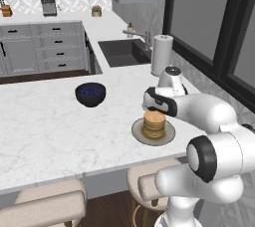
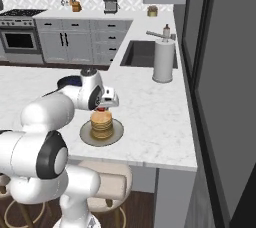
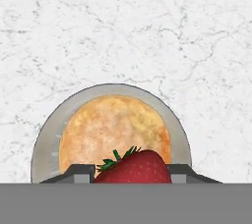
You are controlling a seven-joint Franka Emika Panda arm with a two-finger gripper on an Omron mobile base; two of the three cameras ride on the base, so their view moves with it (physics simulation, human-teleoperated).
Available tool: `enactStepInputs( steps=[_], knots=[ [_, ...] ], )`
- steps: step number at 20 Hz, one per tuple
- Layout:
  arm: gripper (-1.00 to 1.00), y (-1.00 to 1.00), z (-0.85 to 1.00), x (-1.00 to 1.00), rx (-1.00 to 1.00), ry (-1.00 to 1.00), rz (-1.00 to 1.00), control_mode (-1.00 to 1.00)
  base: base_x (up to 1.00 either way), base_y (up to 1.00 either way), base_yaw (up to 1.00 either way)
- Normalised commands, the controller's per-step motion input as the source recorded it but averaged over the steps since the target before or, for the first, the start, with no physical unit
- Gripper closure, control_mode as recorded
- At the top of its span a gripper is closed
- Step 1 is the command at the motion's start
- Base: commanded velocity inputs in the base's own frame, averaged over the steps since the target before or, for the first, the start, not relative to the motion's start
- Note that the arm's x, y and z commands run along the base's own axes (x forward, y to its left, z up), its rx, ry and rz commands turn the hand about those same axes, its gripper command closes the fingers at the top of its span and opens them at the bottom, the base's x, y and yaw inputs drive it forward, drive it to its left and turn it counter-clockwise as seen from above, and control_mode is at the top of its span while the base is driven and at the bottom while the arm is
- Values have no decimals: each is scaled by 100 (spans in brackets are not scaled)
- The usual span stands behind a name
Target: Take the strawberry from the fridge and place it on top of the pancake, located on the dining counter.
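The red strawberry point(image 3: 133, 166) with green leaves sits between the two dark finger tips of my gripper point(image 3: 130, 173), which is shut on it. Right below it lies the golden pancake point(image 3: 115, 129) on a grey plate point(image 3: 44, 139). From the right base camera, the strawberry point(image 2: 102, 108) shows as a red spot under the hand, just above the pancake stack point(image 2: 101, 123). My gripper point(image 1: 155, 108) hangs over the pancake point(image 1: 154, 124) on the white marble dining counter point(image 1: 50, 131). The fridge is out of view.
A dark blue bowl point(image 1: 90, 94) stands on the counter left of the plate. A paper towel roll point(image 1: 161, 54) rises beside the sink point(image 1: 122, 52) behind. Beige stools point(image 1: 50, 206) line the counter's near edge.
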Motion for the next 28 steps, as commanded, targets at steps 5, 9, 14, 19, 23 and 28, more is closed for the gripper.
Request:
enactStepInputs(
  steps=[5,9,14,19,23,28],
  knots=[
    [100,9,-26,0,0,1,0,-100,0,0,0],
    [100,31,-10,1,0,0,0,-100,0,0,0],
    [100,3,-9,0,0,0,0,-100,0,0,0],
    [100,-12,-3,0,0,0,0,-100,0,0,0],
    [100,-16,-8,0,0,0,0,-100,0,0,0],
    [100,-1,-5,0,0,0,0,-100,0,0,0]
  ],
)
